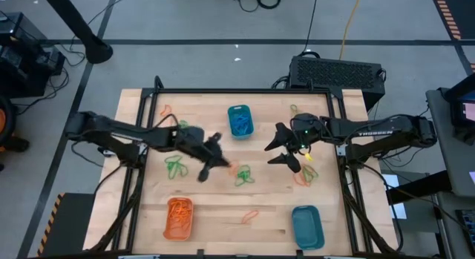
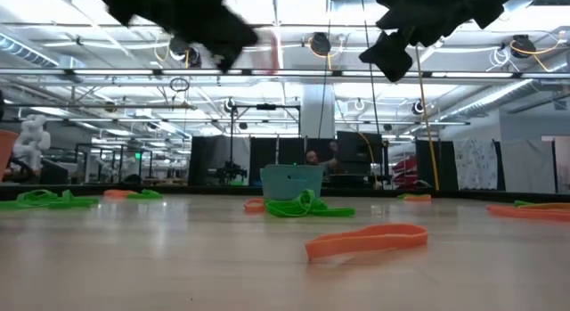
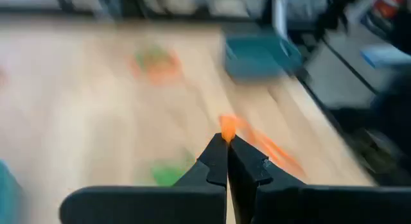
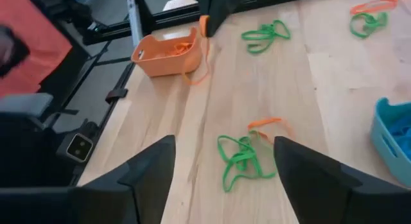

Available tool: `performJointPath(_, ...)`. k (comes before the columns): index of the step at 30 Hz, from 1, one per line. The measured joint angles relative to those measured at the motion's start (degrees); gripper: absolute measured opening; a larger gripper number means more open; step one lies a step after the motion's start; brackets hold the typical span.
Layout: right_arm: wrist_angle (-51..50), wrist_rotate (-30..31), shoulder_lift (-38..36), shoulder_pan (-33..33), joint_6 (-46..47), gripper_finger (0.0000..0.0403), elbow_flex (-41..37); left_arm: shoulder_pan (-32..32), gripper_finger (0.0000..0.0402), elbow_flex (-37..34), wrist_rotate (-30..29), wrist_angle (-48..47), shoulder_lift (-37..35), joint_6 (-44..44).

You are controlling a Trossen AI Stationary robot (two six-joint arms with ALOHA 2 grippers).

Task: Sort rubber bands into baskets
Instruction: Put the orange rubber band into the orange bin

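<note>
The left pincer (image 3: 226, 146) was pinched tight on an orange rubber band (image 3: 227, 128) above the tabletop (image 1: 223, 207). Just beside it lay green rubber bands (image 1: 243, 175). The right pincer (image 4: 225, 161) stood wide apart near the teal basket (image 1: 239, 120), holding nothing.

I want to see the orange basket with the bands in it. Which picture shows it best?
The right wrist view: the orange basket is large there, with orange bands inside. The high view shows it small, at a table corner. The low view shows only a sliver of it, and the left wrist view does not show it.
</note>
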Motion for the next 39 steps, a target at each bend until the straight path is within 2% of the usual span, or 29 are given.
performJointPath(5, 0.02, 0.05, 1.03, 2.17, -2.09, 0.0256, -0.02, -8.98, 0.0000, 0.00, -1.35, -22.09, -6.79, -16.32)
performJointPath(9, 0.13, 2.16, 1.72, 3.43, -4.22, 0.0256, -0.02, -16.71, 0.0000, -0.02, 1.32, -36.31, -8.51, -33.26)
performJointPath(12, 0.26, 3.55, 2.01, 3.79, -5.30, 0.0256, -0.02, -21.94, 0.0000, -0.04, 1.57, -38.80, -8.67, -42.08)
performJointPath(17, 0.14, 3.50, 2.14, 3.79, -5.62, 0.0256, -0.02, -27.87, 0.0000, -0.37, 0.56, -38.89, -7.70, -51.19)
performJointPath(25, -0.12, 3.22, 2.14, 3.79, -6.63, 0.0256, -0.02, -31.98, 0.0003, -0.44, 0.33, -38.00, -3.93, -53.79)
performJointPath(39, -0.11, 3.23, 2.14, 3.77, -7.97, 0.0254, -0.02, -31.87, 0.0068, -0.44, -0.06, -38.52, 0.86, -54.49)
